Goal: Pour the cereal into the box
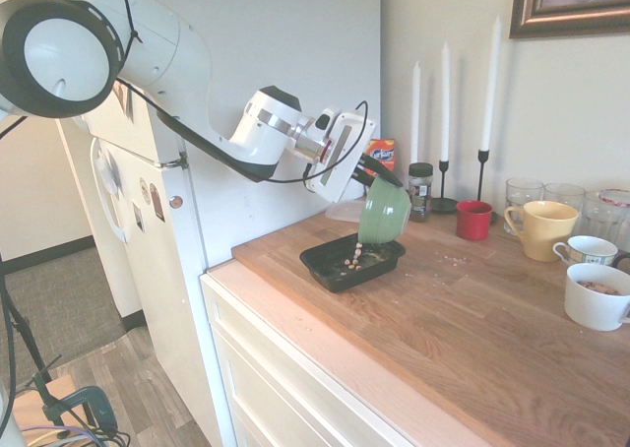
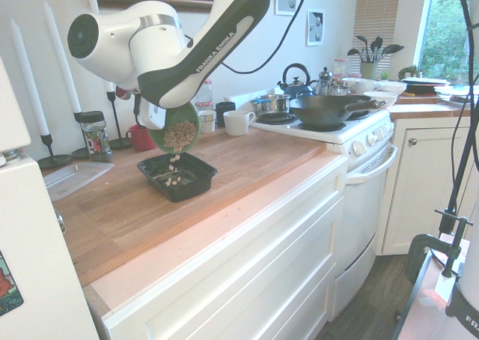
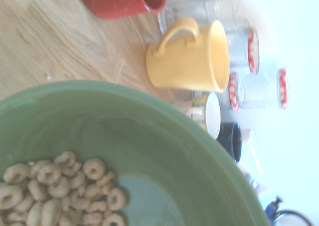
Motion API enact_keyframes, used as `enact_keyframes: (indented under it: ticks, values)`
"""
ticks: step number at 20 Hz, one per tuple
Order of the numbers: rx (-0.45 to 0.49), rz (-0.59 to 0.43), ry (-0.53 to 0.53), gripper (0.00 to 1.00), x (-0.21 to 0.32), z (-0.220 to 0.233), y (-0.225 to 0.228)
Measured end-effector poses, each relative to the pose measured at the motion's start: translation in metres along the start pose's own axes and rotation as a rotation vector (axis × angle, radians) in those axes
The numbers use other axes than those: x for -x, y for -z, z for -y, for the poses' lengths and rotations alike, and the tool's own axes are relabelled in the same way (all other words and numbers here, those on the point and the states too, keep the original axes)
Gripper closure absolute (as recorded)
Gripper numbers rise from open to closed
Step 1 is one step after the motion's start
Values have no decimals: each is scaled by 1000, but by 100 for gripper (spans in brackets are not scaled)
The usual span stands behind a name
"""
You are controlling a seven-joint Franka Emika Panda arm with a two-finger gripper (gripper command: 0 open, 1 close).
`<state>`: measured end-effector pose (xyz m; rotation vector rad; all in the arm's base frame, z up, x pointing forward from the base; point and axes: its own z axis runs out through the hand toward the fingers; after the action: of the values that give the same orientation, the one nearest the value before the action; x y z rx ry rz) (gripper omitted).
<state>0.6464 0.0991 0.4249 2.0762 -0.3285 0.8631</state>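
Observation:
My gripper (image 1: 375,178) is shut on the rim of a green bowl (image 1: 383,214), which is tipped steeply over the black box (image 1: 350,261) on the wooden counter. Tan ring-shaped cereal (image 2: 179,135) lies heaped at the bowl's lower lip, and a few pieces (image 1: 353,257) are falling into the box (image 2: 177,177). The wrist view looks into the green bowl (image 3: 149,151) with the cereal (image 3: 60,191) gathered at one side.
Behind the box stand white candles (image 1: 490,73), a spice jar (image 1: 420,189), a red cup (image 1: 473,220), a yellow mug (image 1: 540,229), glasses and white mugs (image 1: 597,295). A clear flat container (image 2: 75,178) lies beside the fridge. A stove with a pan (image 2: 329,109) stands further along the counter.

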Motion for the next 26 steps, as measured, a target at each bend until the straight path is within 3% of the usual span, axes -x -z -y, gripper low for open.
enact_keyframes:
  ticks: [13,26]
  values:
    - [50,-208,49,100,2,15,12]
    - [108,-292,0,100,37,21,9]
